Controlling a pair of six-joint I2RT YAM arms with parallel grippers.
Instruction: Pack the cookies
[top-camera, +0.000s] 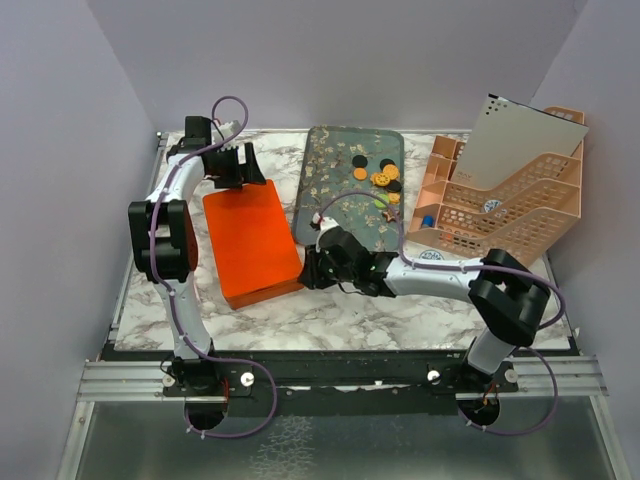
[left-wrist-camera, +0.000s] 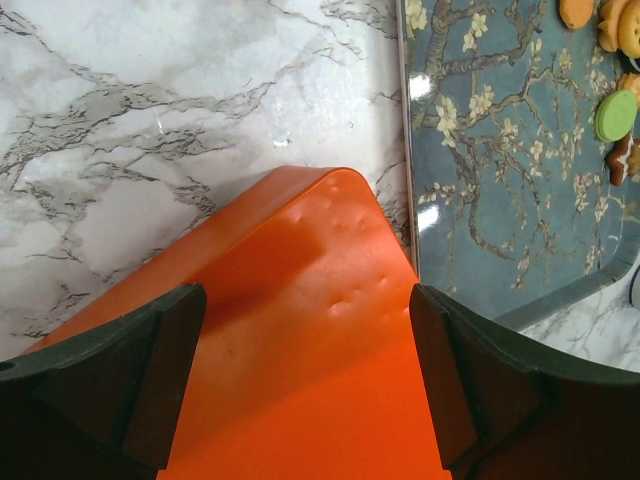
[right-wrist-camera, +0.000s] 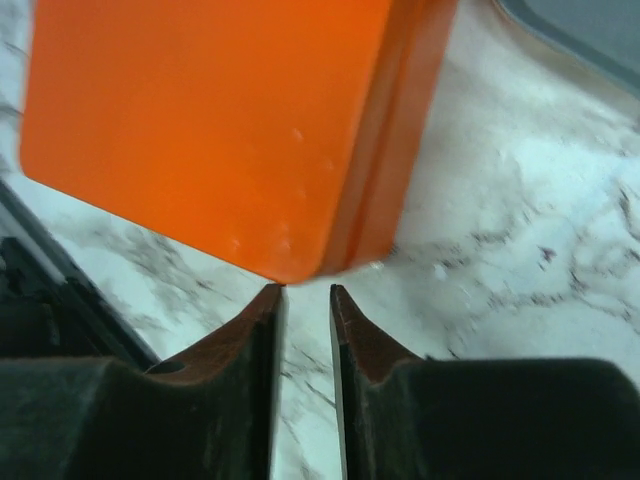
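Marble table (top-camera: 400, 320) bears one orange box (top-camera: 250, 243), one tray (top-camera: 330, 190), about nine cookies (top-camera: 380, 180).

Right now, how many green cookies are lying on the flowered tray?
1. The green cookie lies on the tray, close beside the brown star cookie; others may be hidden under neighbouring cookies.

Orange box (top-camera: 252, 243), blue blossom-patterned tray (top-camera: 325, 170), orange-and-black cookies (top-camera: 381, 179), white marbled table (top-camera: 400, 315).
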